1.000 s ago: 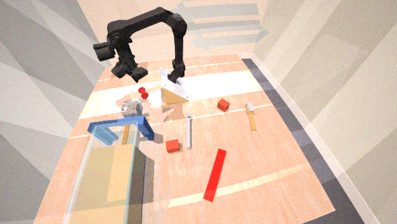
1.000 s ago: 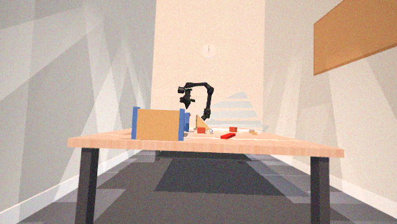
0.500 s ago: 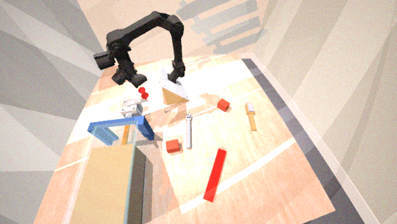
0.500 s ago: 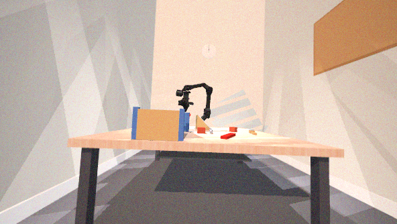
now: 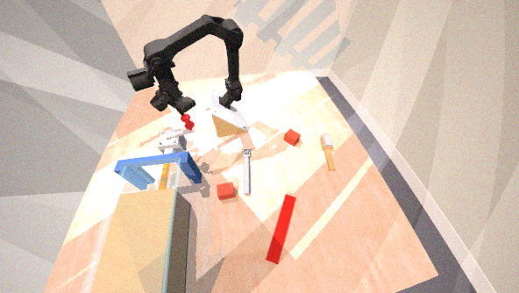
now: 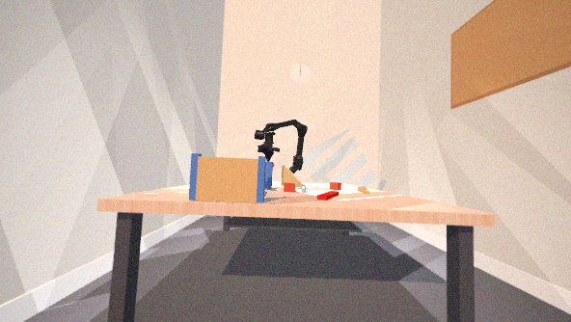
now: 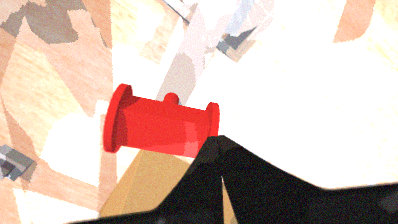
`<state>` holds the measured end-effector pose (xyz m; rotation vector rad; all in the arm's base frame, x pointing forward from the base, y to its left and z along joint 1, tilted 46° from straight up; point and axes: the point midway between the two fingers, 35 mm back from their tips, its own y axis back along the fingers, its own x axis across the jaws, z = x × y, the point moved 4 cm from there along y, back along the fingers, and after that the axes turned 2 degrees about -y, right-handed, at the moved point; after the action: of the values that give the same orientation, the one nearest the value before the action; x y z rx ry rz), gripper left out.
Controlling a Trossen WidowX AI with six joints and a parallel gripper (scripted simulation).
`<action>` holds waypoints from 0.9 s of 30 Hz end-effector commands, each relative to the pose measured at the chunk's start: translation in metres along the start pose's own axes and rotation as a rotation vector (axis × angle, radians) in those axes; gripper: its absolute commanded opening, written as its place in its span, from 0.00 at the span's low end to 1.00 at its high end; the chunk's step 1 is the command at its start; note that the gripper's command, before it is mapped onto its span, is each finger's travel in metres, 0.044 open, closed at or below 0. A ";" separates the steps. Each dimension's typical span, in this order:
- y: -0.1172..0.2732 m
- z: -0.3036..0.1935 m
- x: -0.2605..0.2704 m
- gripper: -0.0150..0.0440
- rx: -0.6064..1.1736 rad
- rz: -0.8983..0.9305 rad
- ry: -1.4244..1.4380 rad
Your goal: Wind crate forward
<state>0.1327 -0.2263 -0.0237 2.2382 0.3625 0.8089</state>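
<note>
My gripper (image 5: 184, 113) (image 7: 216, 143) is shut, its fingertips at one end of the winch handle's red knob (image 5: 187, 122) (image 7: 160, 125), with nothing visible between them. The handle's pale arm (image 5: 177, 132) (image 7: 181, 75) runs from the knob to the top of the grey winch (image 5: 170, 144). The orange strap (image 5: 164, 177) runs back from the winch, under the blue frame (image 5: 151, 160), to the tan crate (image 5: 136, 232) (image 6: 227, 179). The crate looks flat, and its front stands behind the frame with a gap. The key in the hole is hidden.
A white-faced wedge (image 5: 230, 127) stands by the arm's base. Red blocks (image 5: 225, 191) (image 5: 292, 137), a silver tool (image 5: 247, 173), a red bar (image 5: 280, 230) and a wooden-handled tool (image 5: 328, 153) lie to the right. Clear panels flank the crate.
</note>
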 end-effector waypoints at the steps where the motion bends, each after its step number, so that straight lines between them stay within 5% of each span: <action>1: 0.000 -0.006 0.002 0.25 -0.003 0.001 -0.004; 11: 0.001 -0.017 0.006 0.25 -0.002 0.001 -0.005; 24: 0.050 -0.015 0.005 0.25 -0.002 0.001 -0.004; 27: 0.043 -0.013 0.008 0.39 -0.089 -0.001 -0.015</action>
<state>0.1287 -0.2489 0.0178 2.2134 0.3491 0.8014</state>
